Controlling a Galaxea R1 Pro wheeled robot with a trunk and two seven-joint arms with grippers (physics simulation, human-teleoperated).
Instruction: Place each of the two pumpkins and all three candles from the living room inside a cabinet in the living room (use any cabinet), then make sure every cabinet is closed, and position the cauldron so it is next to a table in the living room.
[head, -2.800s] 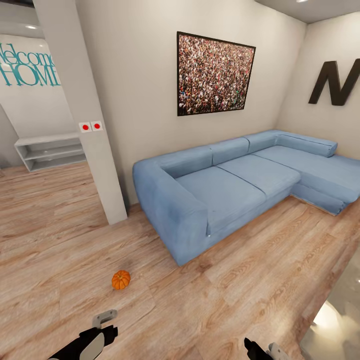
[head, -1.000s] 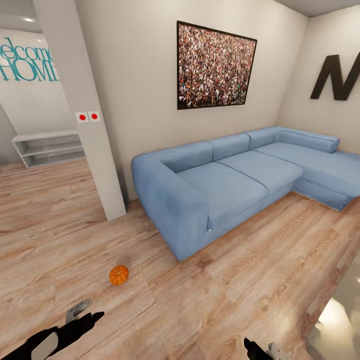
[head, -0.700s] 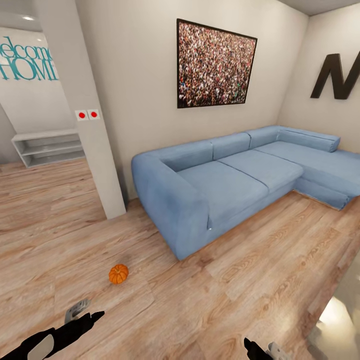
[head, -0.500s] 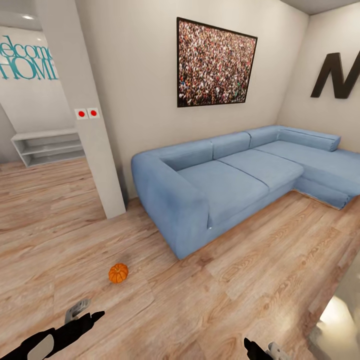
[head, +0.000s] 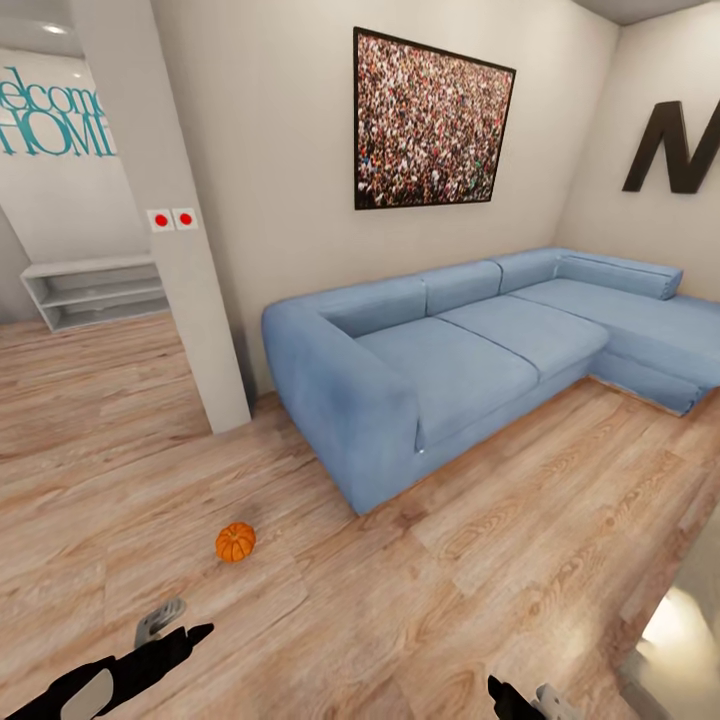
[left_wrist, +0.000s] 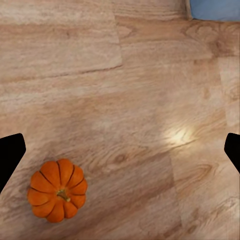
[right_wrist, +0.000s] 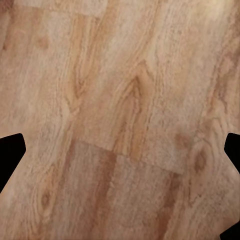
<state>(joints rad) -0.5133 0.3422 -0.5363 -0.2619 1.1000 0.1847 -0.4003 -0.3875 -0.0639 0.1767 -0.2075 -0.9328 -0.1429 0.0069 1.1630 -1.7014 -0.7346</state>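
While small bright-orange ribbed pumpkin (head: 235, 542) sits alone on pale wood-plank floor (head: 420, 600), just ahead of left gripper (head: 160, 628), reach not yet begun. Blue fabric corner sofa (head: 450, 360) near, off to pumpkin's right. Left fingers (left_wrist: 11, 157) spread wide, nothing between; pumpkin (left_wrist: 57, 190) lies off-centre, close to one finger. Right fingers (right_wrist: 10, 152) also wide apart over bare boards. Risks, as I judge: descent without recentring lets finger clip round pumpkin, sending it rolling toward sofa; slick ribbed skin may squirt from pinch.

Head and left wrist views sharing pumpkin (head: 235, 542)
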